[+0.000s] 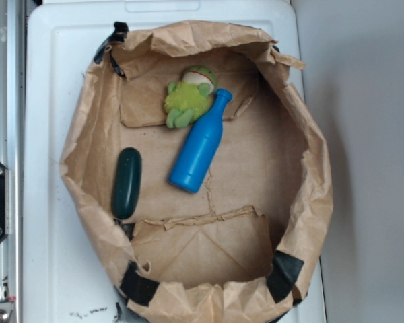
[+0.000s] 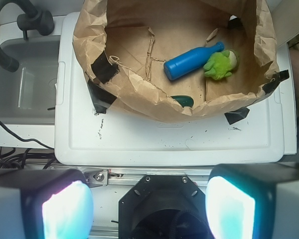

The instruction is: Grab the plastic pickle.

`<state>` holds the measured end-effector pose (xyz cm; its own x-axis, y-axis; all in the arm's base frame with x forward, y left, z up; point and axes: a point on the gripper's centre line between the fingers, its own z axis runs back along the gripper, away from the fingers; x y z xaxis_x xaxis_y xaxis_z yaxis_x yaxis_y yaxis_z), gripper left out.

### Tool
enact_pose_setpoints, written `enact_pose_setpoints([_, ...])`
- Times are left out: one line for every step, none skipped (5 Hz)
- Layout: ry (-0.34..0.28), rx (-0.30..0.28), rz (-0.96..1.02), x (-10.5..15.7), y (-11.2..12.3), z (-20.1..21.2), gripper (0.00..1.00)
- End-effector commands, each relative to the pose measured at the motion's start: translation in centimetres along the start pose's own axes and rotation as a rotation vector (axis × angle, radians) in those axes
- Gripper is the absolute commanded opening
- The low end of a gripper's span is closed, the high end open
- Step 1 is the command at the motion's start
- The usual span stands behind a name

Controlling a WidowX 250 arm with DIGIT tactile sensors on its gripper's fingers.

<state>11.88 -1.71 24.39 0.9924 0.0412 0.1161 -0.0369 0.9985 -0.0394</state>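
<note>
The plastic pickle is a dark green glossy oblong lying on the floor of the brown paper bag, close to its left wall. In the wrist view only its tip peeks over the bag's near rim. My gripper is open, its two pale pads wide apart at the bottom of the wrist view, well short of the bag and above the robot base. The exterior view does not show the gripper.
A blue plastic bottle lies diagonally in the bag's middle, its neck touching a fuzzy light-green plush toy. The bag rests on a white lid. A grey sink with a black faucet lies at the left of the wrist view.
</note>
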Motion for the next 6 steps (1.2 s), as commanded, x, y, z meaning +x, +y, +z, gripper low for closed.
enact_pose_setpoints([0.000,0.000,0.000,0.0,0.0,0.0,1.00])
enact_pose_setpoints([-0.109,0.029,0.101,2.7,1.3,-1.4,1.00])
enact_pose_setpoints([-0.109,0.029,0.101,2.7,1.3,-1.4,1.00])
enact_pose_setpoints([-0.109,0.029,0.101,2.7,1.3,-1.4,1.00])
enact_pose_setpoints([-0.109,0.029,0.101,2.7,1.3,-1.4,1.00])
enact_pose_setpoints([-0.105,0.024,0.213,5.4,1.2,-2.1,1.00])
